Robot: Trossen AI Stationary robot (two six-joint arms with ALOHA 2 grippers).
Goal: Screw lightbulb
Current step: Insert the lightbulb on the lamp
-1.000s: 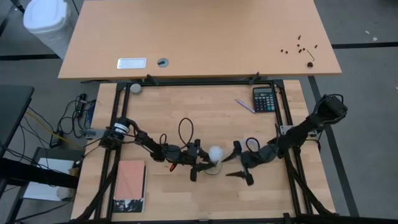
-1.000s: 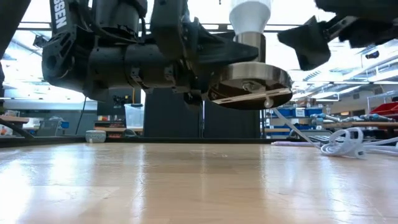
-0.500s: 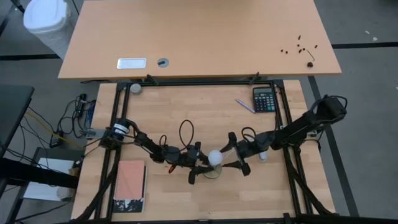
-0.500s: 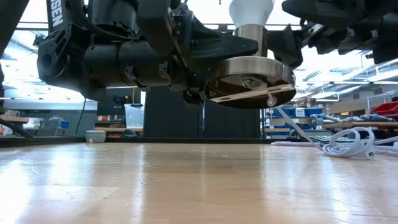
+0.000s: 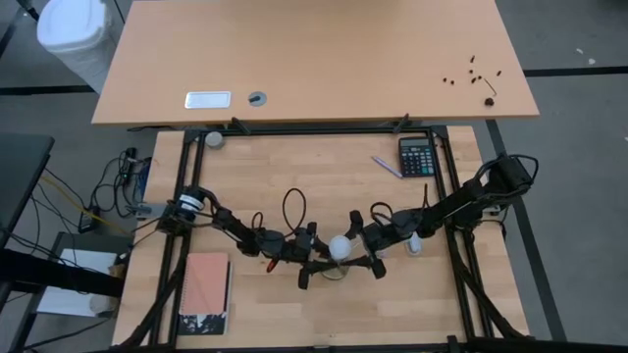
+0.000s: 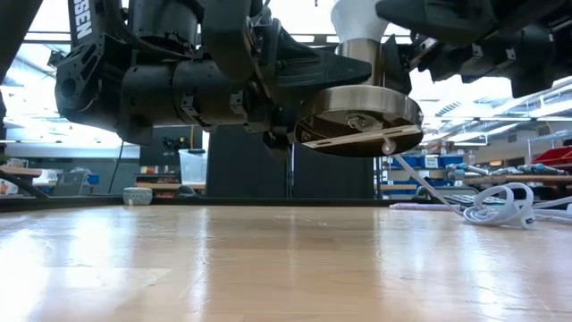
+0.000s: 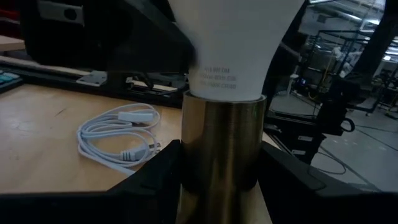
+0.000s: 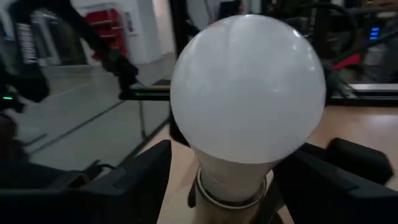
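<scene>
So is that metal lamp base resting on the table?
Apart. The low view shows the lamp base hanging above the table, with the room visible between them.

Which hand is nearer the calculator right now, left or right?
Right. The right hand is at the lightbulb, on the side toward the calculator; the left hand holds the brass socket on the bulb's far side.

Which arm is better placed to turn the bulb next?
The right. Its pincer straddles the white bulb, one finger on each side. The left pincer is busy gripping the brass socket under the bulb, holding it off the table, so it should just steady it.
</scene>
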